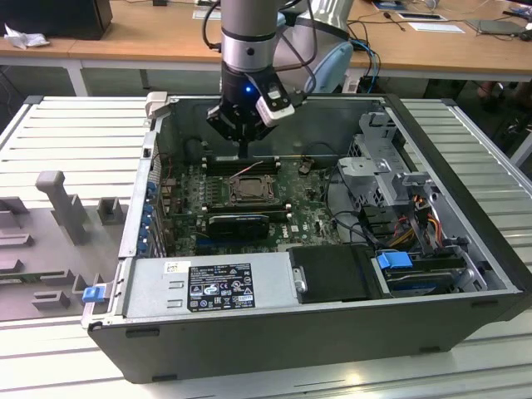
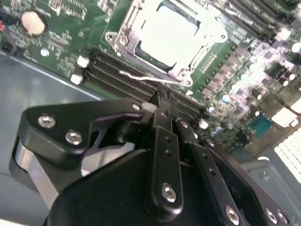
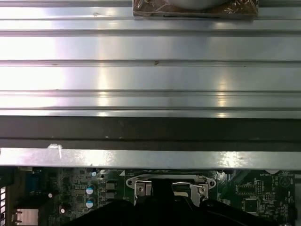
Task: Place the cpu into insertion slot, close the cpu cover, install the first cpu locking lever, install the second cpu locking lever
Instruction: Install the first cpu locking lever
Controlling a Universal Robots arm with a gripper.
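Claw (image 2: pixel 162 106) pinched together beside insertion slot (image 2: pixel 162 40) — cpu (image 2: pixel 164 33) seated.

My arm came straight down from above, wrist vertical, and my gripper (image 1: pixel 243 148) hung just beyond the insertion slot (image 1: pixel 248 190), on its far side in the exterior view. In the second wrist view my fingers (image 2: pixel 162 123) were pressed together, holding nothing.

A ribbed grey metal bench (image 1: pixel 58 125) is seen in the foreground, with a wooden desk (image 1: pixel 150 33) strewn with cables (image 1: pixel 366 37) and papers (image 1: pixel 436 27) behind.
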